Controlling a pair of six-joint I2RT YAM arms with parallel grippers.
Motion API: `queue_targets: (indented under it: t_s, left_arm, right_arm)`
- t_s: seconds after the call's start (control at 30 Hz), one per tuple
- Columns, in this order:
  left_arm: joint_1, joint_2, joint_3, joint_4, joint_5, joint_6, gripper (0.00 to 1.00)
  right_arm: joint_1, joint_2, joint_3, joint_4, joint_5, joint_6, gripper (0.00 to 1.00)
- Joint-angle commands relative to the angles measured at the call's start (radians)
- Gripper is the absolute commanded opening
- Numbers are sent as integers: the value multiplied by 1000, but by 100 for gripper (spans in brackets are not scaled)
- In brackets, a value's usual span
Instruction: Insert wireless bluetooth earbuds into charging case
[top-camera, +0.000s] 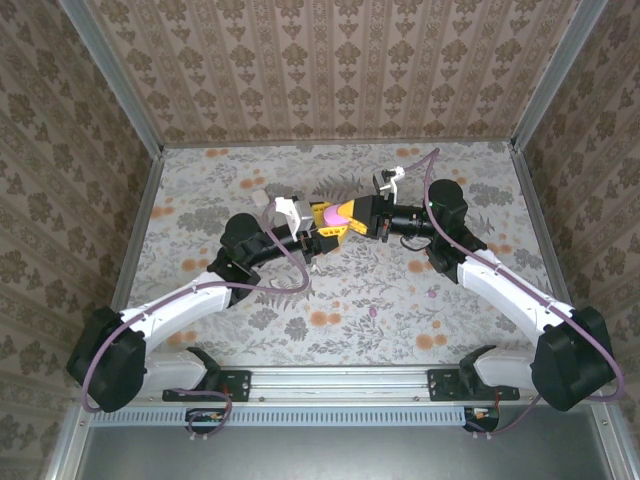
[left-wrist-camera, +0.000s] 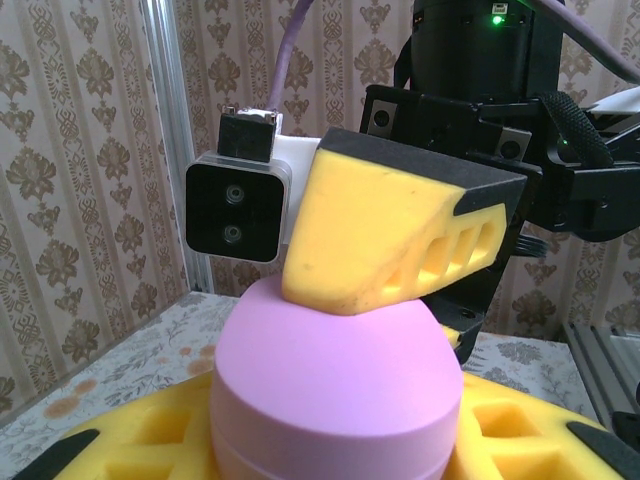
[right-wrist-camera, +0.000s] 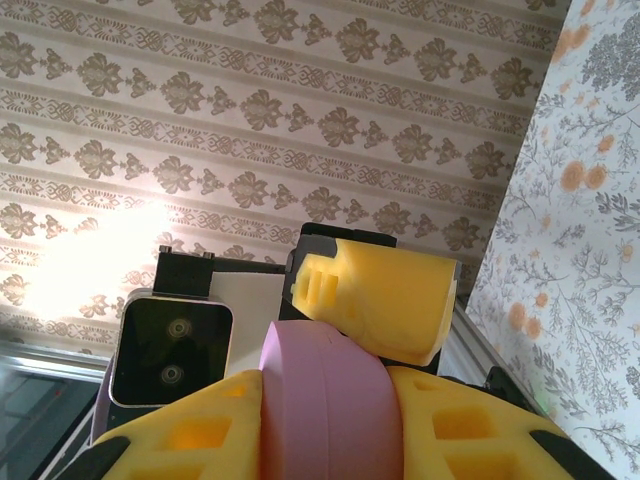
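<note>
Nearest, loose on the tabletop: pink earbud, with second pink earbud to its right, both well apart from either claw. Farther back, above mid-tabletop: left claw and right claw tip to tip, each narrowly parted, clamped on one pink charging case between them.

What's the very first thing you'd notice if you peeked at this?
A round pink case, held up over the middle of the flowery table. The left tool and the right tool meet there nose to nose, both pinching it between chunky yellow fingers. Patterned brown wallpaper stands all around.
</note>
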Motion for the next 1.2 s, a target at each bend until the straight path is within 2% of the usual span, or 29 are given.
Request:
queue_targets:
  t_s: [0.0, 0.07, 0.13, 0.2, 0.37, 0.53, 0.7, 1.17]
  left_arm:
    - [-5, 0, 25, 36, 7, 7, 36]
    - [-5, -1, 23, 36, 8, 4, 36]
    - [-5, -3, 21, 35, 10, 4, 36]
    - [-4, -4, 17, 36, 8, -1, 36]
    - [-4, -2, 5, 47, 1, -15, 36]
    - [-6, 3, -14, 65, -2, -38, 35]
    - [-10, 16, -29, 93, -7, -62, 35]
    - [-25, 74, -15, 119, 26, -87, 35]
  right_arm:
    - [2, -8, 9, -109, 12, -74, 37]
    - [-1, -19, 16, -175, 32, -119, 42]
    - [-7, -30, 24, -211, 41, -151, 54]
    - [-17, -41, 36, -252, 49, -186, 60]
    - [-43, -94, 92, -458, 81, -374, 68]
    - [-44, -149, 125, -643, 133, -622, 68]
    - [-44, -170, 139, -744, 125, -761, 66]
    - [-28, -108, 175, -737, 131, -723, 64]
